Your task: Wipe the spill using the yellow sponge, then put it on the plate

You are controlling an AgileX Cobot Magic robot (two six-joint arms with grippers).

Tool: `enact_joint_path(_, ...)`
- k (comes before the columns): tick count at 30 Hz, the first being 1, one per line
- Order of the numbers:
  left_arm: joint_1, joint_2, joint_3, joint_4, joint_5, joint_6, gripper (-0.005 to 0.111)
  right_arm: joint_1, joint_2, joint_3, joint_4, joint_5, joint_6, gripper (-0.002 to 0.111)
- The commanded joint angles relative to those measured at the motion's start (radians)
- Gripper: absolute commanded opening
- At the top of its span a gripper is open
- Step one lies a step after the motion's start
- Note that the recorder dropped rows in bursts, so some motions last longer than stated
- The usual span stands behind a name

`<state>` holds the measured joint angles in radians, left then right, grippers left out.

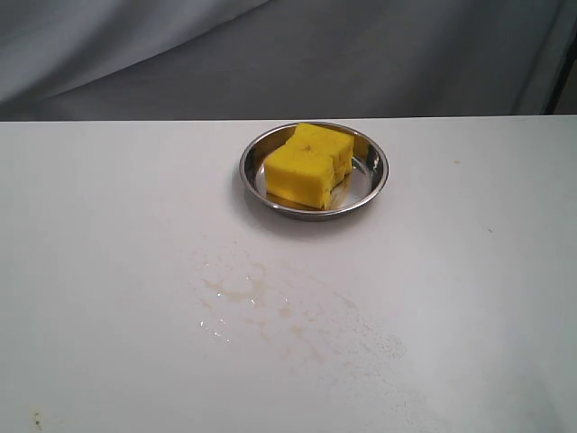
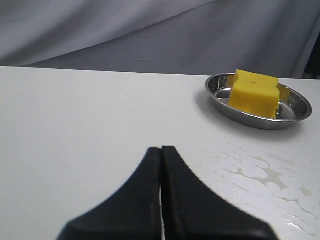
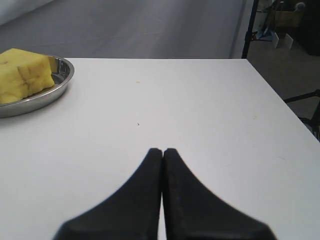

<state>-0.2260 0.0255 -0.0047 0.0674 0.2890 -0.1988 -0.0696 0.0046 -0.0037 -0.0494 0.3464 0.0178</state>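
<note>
Yellow sponge (image 1: 309,165) in plate (image 1: 370,185), smeared spill (image 1: 270,307) nearby

A white table (image 1: 108,225) stands before a grey curtain (image 1: 361,63).

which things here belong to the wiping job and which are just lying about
Job: yellow sponge, lying in the plate; smeared spill on the table.
Lying about: grey cloth behind the table; black stand off to the side.
</note>
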Motion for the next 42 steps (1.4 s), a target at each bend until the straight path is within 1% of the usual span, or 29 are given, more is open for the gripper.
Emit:
enact_joint_path(1, 0.048, -0.026, 0.005, 0.025, 0.003, 0.023, 0.0, 0.001, -0.005, 0.004, 0.004, -0.004, -0.009, 0.0)
enact_joint_path(4, 0.093, -0.026, 0.005, 0.025, 0.007, 0.023, 0.0, 0.001, -0.005, 0.004, 0.004, -0.004, -0.009, 0.0)
enact_joint_path(7, 0.139, -0.026, 0.005, 0.025, 0.071, 0.023, 0.0, 0.001, -0.005, 0.004, 0.004, -0.004, -0.009, 0.0)
enact_joint_path(10, 0.179, -0.026, 0.005, 0.025, 0.071, 0.023, 0.0, 0.001, -0.005, 0.004, 0.004, -0.004, -0.009, 0.0)
enact_joint_path(17, 0.297, -0.026, 0.005, 0.025, 0.071, 0.023, 0.0, 0.001, -0.005, 0.004, 0.004, -0.004, -0.011, 0.0)
enact_joint_path(22, 0.344, -0.026, 0.005, 0.025, 0.071, 0.023, 0.0, 0.001, -0.005, 0.004, 0.004, -0.004, -0.011, 0.0)
enact_joint_path(30, 0.346, -0.026, 0.005, 0.025, 0.071, 0.021, 0.0, 0.001, -0.005, 0.004, 0.004, -0.004, -0.011, 0.0)
enact_joint_path(36, 0.274, -0.026, 0.005, 0.025, 0.071, 0.021, 0.0, 0.001, -0.005, 0.004, 0.004, -0.004, -0.009, 0.0)
enact_joint_path(42, 0.238, -0.026, 0.005, 0.025, 0.071, 0.021, 0.0, 0.001, -0.005, 0.004, 0.004, -0.004, -0.009, 0.0)
